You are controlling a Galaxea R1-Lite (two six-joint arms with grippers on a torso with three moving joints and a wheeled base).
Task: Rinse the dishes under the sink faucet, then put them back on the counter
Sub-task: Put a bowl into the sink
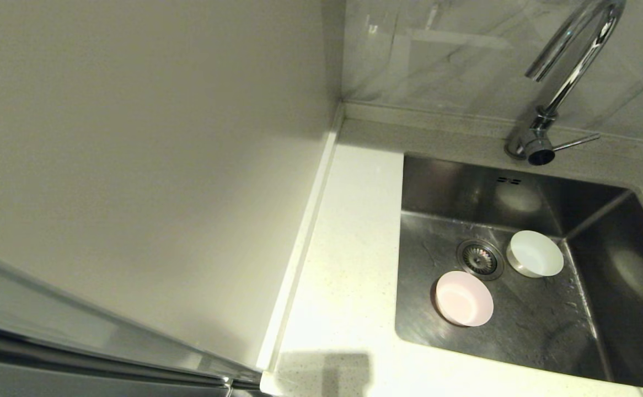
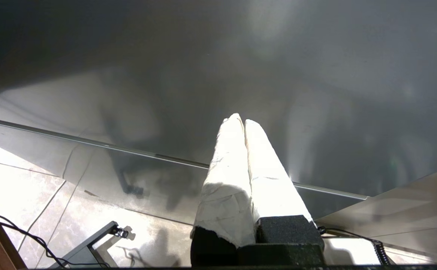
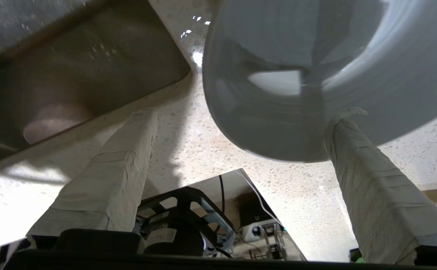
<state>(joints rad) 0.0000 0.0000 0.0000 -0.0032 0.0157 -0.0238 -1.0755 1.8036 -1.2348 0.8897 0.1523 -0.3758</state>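
a: sink contents?
b: pink bowl and white bowl, either side of the drain.
a: grippers?
b: right gripper fingers wide apart, blue-grey bowl on the surface between them, one finger at its rim; left gripper fingers pressed together, empty.

We see two dishes in the sink, either side of the drain; the faucet stands behind its back edge.

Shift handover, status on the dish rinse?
Right gripper open at blue-grey bowl on counter. Left gripper shut, parked. Pink bowl and white bowl in sink. No obstruction seen.
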